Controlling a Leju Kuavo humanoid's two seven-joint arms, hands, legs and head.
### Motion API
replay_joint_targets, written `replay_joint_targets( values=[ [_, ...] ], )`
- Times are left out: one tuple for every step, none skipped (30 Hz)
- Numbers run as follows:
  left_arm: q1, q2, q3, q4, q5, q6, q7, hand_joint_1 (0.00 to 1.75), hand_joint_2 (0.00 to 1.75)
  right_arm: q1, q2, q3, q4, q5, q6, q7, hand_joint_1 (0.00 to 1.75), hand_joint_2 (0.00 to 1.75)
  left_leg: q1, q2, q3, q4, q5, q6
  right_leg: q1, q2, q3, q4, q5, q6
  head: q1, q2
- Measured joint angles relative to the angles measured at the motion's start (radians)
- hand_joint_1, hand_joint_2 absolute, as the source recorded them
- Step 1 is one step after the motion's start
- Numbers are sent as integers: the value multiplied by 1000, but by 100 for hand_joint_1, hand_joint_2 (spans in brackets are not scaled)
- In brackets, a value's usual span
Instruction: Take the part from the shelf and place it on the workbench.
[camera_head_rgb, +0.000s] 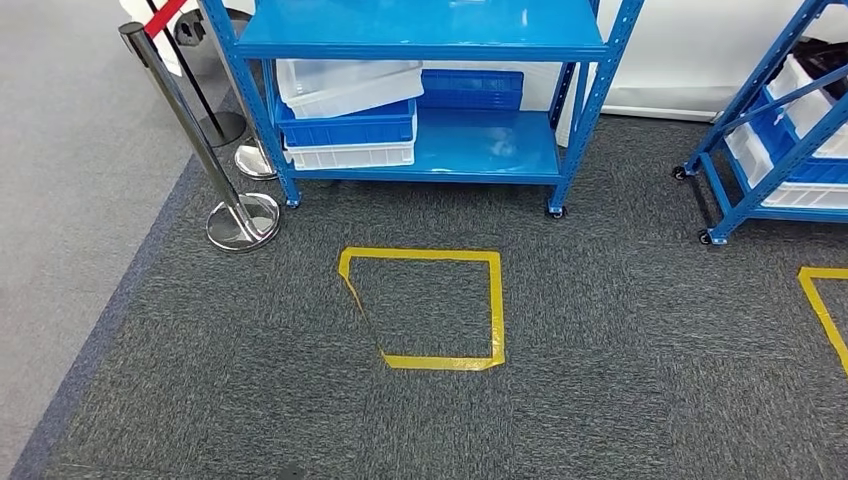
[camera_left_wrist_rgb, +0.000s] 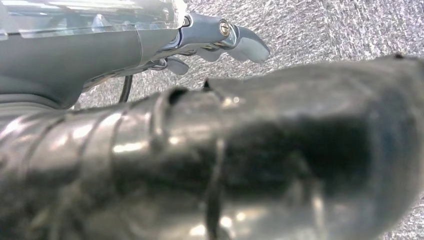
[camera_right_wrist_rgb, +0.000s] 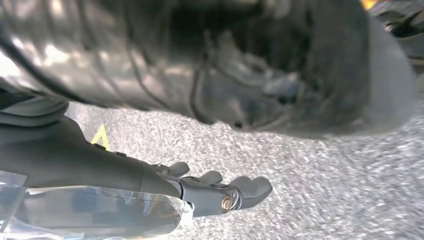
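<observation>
A blue metal shelf (camera_head_rgb: 420, 40) on castors stands ahead of me in the head view. On its lower level a tilted white bin (camera_head_rgb: 345, 85) lies on a blue bin (camera_head_rgb: 345, 128), which sits on another white bin (camera_head_rgb: 350, 155). A blue crate (camera_head_rgb: 470, 88) stands behind them. I cannot tell which item is the part. My left hand (camera_left_wrist_rgb: 220, 42) hangs over the grey carpet, its fingers stretched out around nothing. My right hand (camera_right_wrist_rgb: 210, 192) hangs the same way, fingers apart and holding nothing.
A yellow tape square (camera_head_rgb: 430, 310) marks the carpet in front of the shelf. Chrome stanchions (camera_head_rgb: 200, 140) with round bases stand to the left. A second blue shelf (camera_head_rgb: 780, 130) with white bins stands at the right, with more yellow tape (camera_head_rgb: 825, 310) near it.
</observation>
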Motion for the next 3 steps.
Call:
replay_joint_targets(
  values=[
    [0, 0, 0, 0, 0, 0, -1, 0, 0, 0, 0, 0, 0, 0, 2, 0, 0, 0, 2, 2, -18, 38, -21, -5, -2, -1, 3, -3, -1, -6, -3, 0],
    [-1, 0, 0, 0, 0, 0, -1, 0, 0, 0, -1, 0, 0, 0, 5, -1, 0, 0, 4, 5, -47, 96, -48, -9, -2, -2, 5, -3, -2, -10, -6, 0],
    [-1, 0, 0, 0, 0, 0, -2, 0, 0, -1, -1, 0, 0, 0, 6, -1, 0, 0, 4, 6, -64, 128, -64, -11, -2, -2, 6, -4, -4, -12, -8, 0]
  ],
)
